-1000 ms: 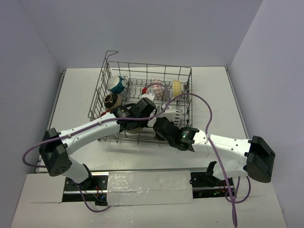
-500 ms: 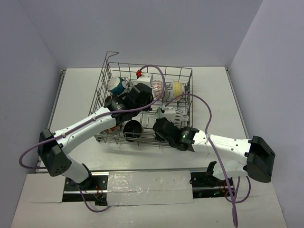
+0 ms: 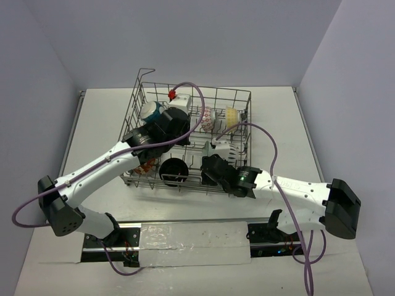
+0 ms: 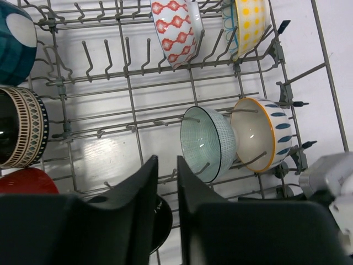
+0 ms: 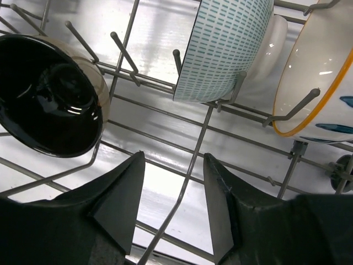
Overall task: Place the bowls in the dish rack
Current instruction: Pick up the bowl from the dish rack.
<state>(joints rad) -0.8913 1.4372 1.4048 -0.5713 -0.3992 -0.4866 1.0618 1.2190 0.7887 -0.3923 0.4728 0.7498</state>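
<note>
The dish rack (image 3: 222,90) holds several bowls on edge between its tines. In the left wrist view I see a red-patterned bowl (image 4: 176,27), a yellow-dotted bowl (image 4: 248,22), a pale green bowl (image 4: 207,143) and a white bowl with an orange rim (image 4: 262,135). A black bowl (image 3: 173,171) leans at the rack's front. My left gripper (image 4: 167,165) hangs over the rack's middle, open by a narrow gap, holding nothing. My right gripper (image 5: 174,165) is open just above the rack floor, below the pale green bowl (image 5: 226,49), with a rack wire passing between its fingers.
A blue bowl (image 4: 14,41), a black bowl with a tan pattern (image 4: 22,127) and a red bowl (image 4: 27,182) sit along the rack's left side. The tall grid sides and upright tines surround both grippers. A purple cable (image 3: 191,86) arcs over the rack.
The left arm has left the black bowl at the rack's front and drawn back and up toward the rear left, its jaws parting slightly. The right gripper has opened wider.
</note>
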